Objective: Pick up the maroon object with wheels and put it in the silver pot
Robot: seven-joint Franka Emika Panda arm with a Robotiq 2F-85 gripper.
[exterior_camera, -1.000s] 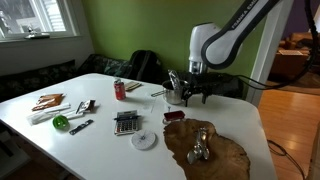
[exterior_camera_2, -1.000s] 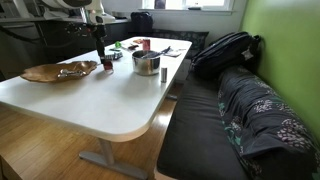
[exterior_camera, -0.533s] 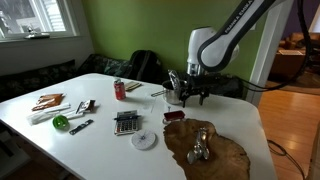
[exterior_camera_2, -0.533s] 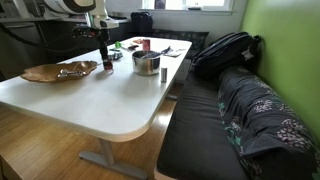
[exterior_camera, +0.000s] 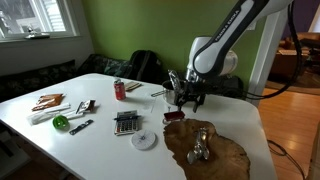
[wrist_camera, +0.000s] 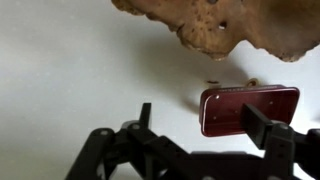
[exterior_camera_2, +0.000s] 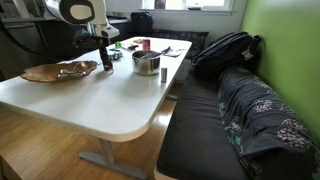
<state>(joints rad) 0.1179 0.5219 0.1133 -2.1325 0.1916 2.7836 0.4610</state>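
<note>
The maroon object with wheels (exterior_camera: 174, 116) lies flat on the white table (exterior_camera: 100, 140), next to the wooden slab. In the wrist view it (wrist_camera: 240, 108) is a glossy dark-red rectangle lying beside my right finger, partly between the fingers. My gripper (exterior_camera: 187, 100) hangs just above it, open and empty; it also shows in the wrist view (wrist_camera: 205, 128) and in an exterior view (exterior_camera_2: 104, 60). The silver pot (exterior_camera_2: 146, 63) stands on the table just behind the gripper (exterior_camera: 176, 93), partly hidden by it.
A brown wooden slab (exterior_camera: 208, 150) with a small shiny metal piece (exterior_camera: 200, 146) lies close to the maroon object; its edge shows in the wrist view (wrist_camera: 230, 25). A calculator (exterior_camera: 126, 122), a white disc (exterior_camera: 145, 139), a red can (exterior_camera: 119, 90) and small tools lie further left.
My arm has bent and the gripper has come down and a little towards the maroon object. The objects on the table have not moved.
</note>
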